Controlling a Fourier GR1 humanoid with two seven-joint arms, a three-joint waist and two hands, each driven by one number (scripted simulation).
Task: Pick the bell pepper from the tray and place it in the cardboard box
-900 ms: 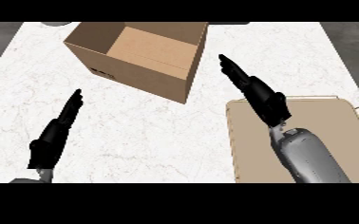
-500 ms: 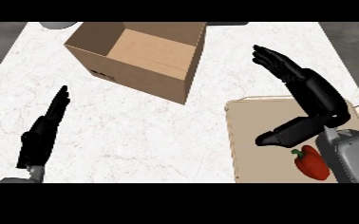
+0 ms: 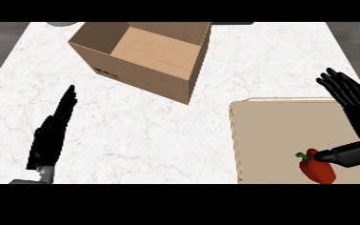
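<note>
Red bell pepper (image 3: 318, 170) w/ green stem lay on the tan tray (image 3: 271, 138), in the tray's lower right part, near the view's bottom edge. Right robot hand (image 3: 342, 90) came in from the right edge over the tray's right side: fingers spread and mostly straight up top, thumb reaching in lower down, its tip touching or just beside the pepper's upper right, by the stem. Fingers weren't wrapped round the pepper; it sat on the tray, not lifted.

Cardboard box (image 3: 144, 57) stood open on the white marble worktop (image 3: 162, 133), upper left of the tray and well apart from the pepper, inside bare as far as visible.

Left robot hand (image 3: 53, 133) rested at lower left over the worktop, fingers straight and together, pointing up, holding nothing.
</note>
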